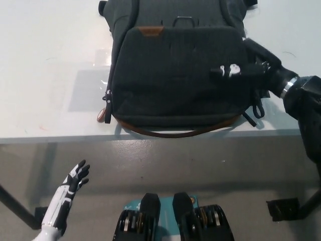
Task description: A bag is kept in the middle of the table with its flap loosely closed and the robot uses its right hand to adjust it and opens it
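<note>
A dark grey bag (175, 75) lies on the white table (50, 75), its flap closed and a brown leather tab near the flap's upper left. A brown strap curves along its near edge. My black right hand (246, 68) is at the right part of the flap, thumb stretched toward picture left over the front and the other fingers behind the bag's right side, touching the fabric without gripping it. My white left hand (72, 183) hangs open below the table's near edge at the lower left, away from the bag.
A zipper pull with a brown tag (106, 108) hangs at the bag's left side. Black strap loops (257, 108) stick out at its right, near my right wrist. The table's near edge (60, 136) runs just under the bag.
</note>
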`<state>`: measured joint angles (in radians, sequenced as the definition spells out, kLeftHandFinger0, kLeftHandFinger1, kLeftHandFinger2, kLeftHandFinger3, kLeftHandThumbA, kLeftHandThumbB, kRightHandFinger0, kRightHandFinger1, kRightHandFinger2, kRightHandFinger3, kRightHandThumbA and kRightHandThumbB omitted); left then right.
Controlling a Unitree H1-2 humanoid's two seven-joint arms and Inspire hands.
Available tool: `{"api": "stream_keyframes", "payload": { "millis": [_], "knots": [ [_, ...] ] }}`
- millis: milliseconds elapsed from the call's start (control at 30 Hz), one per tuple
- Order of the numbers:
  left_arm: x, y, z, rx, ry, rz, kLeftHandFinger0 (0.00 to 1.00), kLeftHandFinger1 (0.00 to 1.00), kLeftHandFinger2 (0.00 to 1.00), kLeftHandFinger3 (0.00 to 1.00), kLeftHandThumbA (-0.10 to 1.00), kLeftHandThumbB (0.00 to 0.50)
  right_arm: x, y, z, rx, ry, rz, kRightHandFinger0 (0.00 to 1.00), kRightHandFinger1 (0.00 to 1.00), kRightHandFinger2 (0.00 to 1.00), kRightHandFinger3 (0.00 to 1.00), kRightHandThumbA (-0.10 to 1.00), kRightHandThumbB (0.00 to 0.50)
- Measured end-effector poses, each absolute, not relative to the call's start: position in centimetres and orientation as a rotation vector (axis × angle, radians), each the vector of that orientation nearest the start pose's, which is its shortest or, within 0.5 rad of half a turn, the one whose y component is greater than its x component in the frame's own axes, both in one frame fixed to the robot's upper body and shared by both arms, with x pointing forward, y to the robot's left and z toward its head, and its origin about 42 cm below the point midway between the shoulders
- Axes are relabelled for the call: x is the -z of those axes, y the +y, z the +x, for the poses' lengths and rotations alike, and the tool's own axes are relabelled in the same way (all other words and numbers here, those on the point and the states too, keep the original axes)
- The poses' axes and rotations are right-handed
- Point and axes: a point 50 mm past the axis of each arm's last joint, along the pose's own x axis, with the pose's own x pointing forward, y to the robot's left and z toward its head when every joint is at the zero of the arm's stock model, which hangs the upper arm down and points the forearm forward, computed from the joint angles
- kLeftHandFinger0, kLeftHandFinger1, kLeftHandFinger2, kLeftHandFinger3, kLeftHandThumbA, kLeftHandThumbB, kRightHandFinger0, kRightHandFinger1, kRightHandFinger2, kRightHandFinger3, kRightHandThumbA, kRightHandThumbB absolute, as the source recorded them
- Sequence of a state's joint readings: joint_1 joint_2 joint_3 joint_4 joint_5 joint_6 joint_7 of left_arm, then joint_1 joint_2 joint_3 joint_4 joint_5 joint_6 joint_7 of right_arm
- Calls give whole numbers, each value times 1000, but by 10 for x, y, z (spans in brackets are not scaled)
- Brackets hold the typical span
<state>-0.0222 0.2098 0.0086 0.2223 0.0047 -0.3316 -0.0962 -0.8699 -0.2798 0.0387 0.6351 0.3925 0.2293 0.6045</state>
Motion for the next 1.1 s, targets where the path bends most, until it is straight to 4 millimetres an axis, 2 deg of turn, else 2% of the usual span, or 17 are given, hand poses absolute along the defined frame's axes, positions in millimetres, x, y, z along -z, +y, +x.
{"api": "stream_keyframes", "payload": {
  "millis": [33,67,100,133,167,200,233,300,333,367,467,567,833,900,933,1000,1100],
  "knots": [
    [-72,284,286,105,-126,220,1000,1000,1000,1000,1000,500,-274,-221,521,-708,0,52,1000,1000,1000,1000,1000,406],
    [-73,284,287,106,-128,220,1000,1000,1000,1000,1000,500,-273,-222,521,-710,9,30,961,1000,1000,1000,844,365],
    [-74,284,288,109,-131,220,1000,1000,1000,1000,1000,500,-270,-223,521,-714,30,-24,628,716,747,822,385,176],
    [-74,284,289,110,-133,219,1000,1000,1000,1000,1000,500,-269,-223,521,-708,43,-60,265,358,433,395,90,247],
    [-74,284,289,112,-133,220,1000,1000,1000,1000,1000,500,-268,-224,521,-696,48,-77,21,200,444,457,-78,202],
    [-75,284,290,114,-135,221,1000,1000,1000,1000,1000,500,-268,-224,522,-672,50,-96,4,197,486,519,-96,191],
    [-75,284,291,114,-135,220,1000,1000,1000,1000,1000,500,-267,-224,523,-651,50,-114,0,180,526,629,-100,134],
    [-75,284,292,114,-134,220,1000,1000,1000,1000,1000,500,-266,-222,524,-624,45,-135,1,300,677,710,-100,93],
    [-75,284,292,114,-133,220,1000,1000,1000,1000,1000,500,-266,-220,524,-608,40,-142,4,357,756,751,-100,90],
    [-74,284,292,114,-131,220,1000,1000,1000,1000,1000,500,-265,-219,524,-595,37,-149,3,428,781,771,-100,102],
    [-72,284,292,114,-125,220,1000,1000,1000,1000,1000,500,-263,-214,524,-559,25,-160,20,478,784,786,-100,89],
    [-71,284,292,115,-121,220,1000,1000,1000,1000,1000,500,-262,-209,523,-518,8,-163,0,458,756,780,-100,90],
    [-78,287,300,122,-139,232,1000,1000,1000,1000,1000,500,-260,-206,507,-421,-74,-182,67,496,782,797,-100,71],
    [-80,287,302,123,-145,236,1000,1000,1000,1000,1000,498,-262,-207,497,-395,-113,-198,45,469,752,774,-100,88],
    [-80,288,302,124,-146,237,1000,1000,1000,1000,1000,492,-263,-207,495,-388,-123,-203,8,374,650,663,-100,98],
    [-82,288,304,125,-152,239,1000,1000,1000,1000,1000,492,-265,-208,487,-371,-152,-219,15,420,727,778,-100,91],
    [-83,287,306,126,-155,239,1000,1000,1000,1000,1000,500,-266,-209,470,-351,-203,-230,32,434,743,782,-100,88]
  ]
}}
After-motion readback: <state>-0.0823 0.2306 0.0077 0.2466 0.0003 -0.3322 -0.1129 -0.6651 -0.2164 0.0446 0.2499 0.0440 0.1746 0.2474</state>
